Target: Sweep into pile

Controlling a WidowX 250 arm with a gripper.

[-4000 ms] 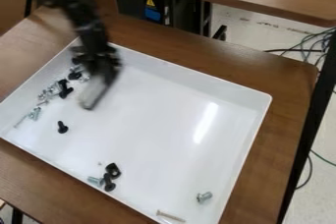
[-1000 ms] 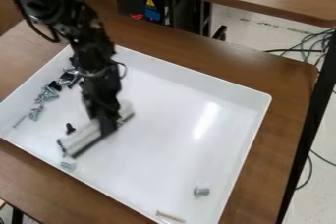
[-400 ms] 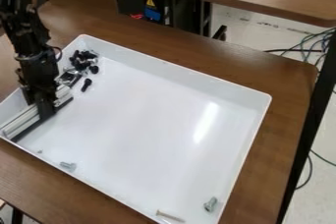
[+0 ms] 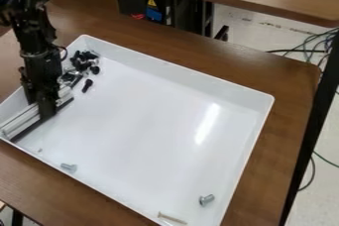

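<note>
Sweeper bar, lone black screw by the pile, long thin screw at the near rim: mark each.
Sweeper bar [image 4: 21, 121]: camera view, bare stretch left of the gripper.
Lone black screw [image 4: 87, 85]: camera view, its middle.
Long thin screw [image 4: 172, 218]: camera view, mid-shank.

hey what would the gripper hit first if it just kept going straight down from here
Probably the white tray's floor. The black gripper points down, gripping the silver bar, whose lower edge should meet it first; I can't tell whether they already touch.
</note>
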